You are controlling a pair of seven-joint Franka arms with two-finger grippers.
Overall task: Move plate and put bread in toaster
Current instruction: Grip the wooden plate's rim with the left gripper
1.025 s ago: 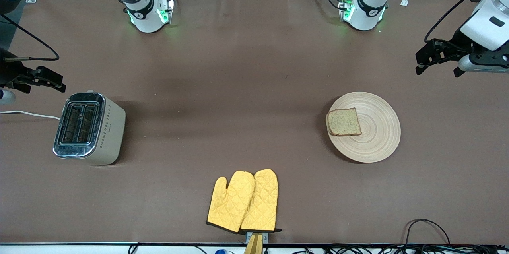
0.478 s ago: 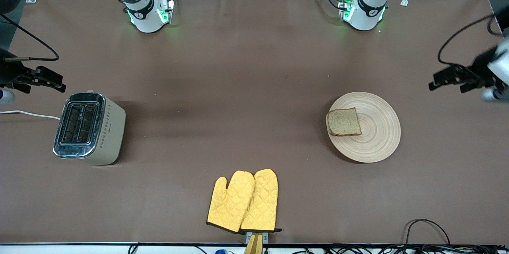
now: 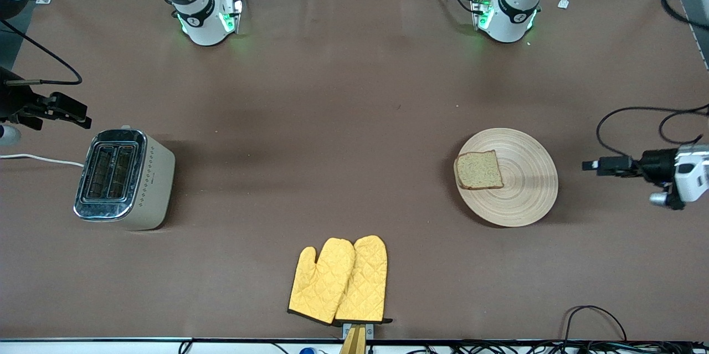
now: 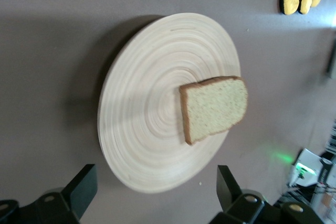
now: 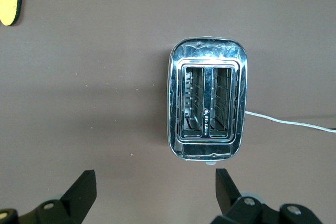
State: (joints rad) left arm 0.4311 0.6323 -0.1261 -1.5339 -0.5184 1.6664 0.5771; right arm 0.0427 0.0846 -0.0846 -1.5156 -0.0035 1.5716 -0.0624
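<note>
The light wooden plate (image 3: 526, 188) lies on the brown table toward the left arm's end. The brown bread slice (image 3: 479, 170) lies on its edge that faces the toaster. The cream toaster (image 3: 124, 179) with chrome top and two empty slots stands at the right arm's end. My left gripper (image 3: 591, 165) is open and empty, over the table beside the plate's rim, fingers pointing at it. The left wrist view shows the plate (image 4: 142, 119) and the bread (image 4: 215, 106) just ahead of the left gripper (image 4: 155, 192). My right gripper (image 3: 82, 117) waits open, above and beside the toaster (image 5: 207, 106), which lies ahead of it in the right wrist view (image 5: 155, 190).
A pair of yellow oven mitts (image 3: 339, 281) lies near the table's front edge, midway between the toaster and the plate. The toaster's white cord (image 3: 39, 159) runs off the right arm's end of the table. Black cables (image 3: 592, 321) lie at the front edge.
My left gripper has swung down and toward the front camera, from higher up at the table's end to beside the plate's rim. The right arm, plate, bread and toaster have not moved.
</note>
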